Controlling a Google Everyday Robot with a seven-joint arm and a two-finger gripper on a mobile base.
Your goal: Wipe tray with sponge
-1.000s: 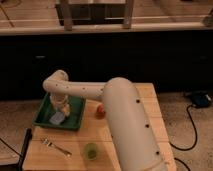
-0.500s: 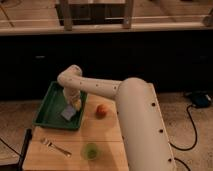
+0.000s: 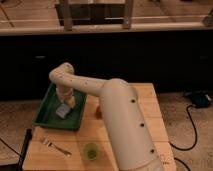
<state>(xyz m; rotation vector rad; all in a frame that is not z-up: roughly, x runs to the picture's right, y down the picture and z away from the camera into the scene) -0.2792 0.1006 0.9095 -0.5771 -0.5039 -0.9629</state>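
The dark green tray (image 3: 49, 113) lies on the left part of the wooden table (image 3: 142, 107). The small pale blue-white sponge (image 3: 63, 110) lies inside the tray, right of its middle. My gripper (image 3: 67, 99) points down into the tray directly over the sponge's far edge and seems to touch it. The white arm (image 3: 117, 107) reaches from the lower right across the table to the tray.
An orange fruit (image 3: 98, 113) sits just right of the tray, partly hidden by the arm. A small green cup (image 3: 91, 150) and a metal fork (image 3: 55, 146) lie near the table's front edge. A dark counter front stands behind the table.
The gripper and the sponge slid from the tray's left part to its right part, then a little back to the left and farther away.
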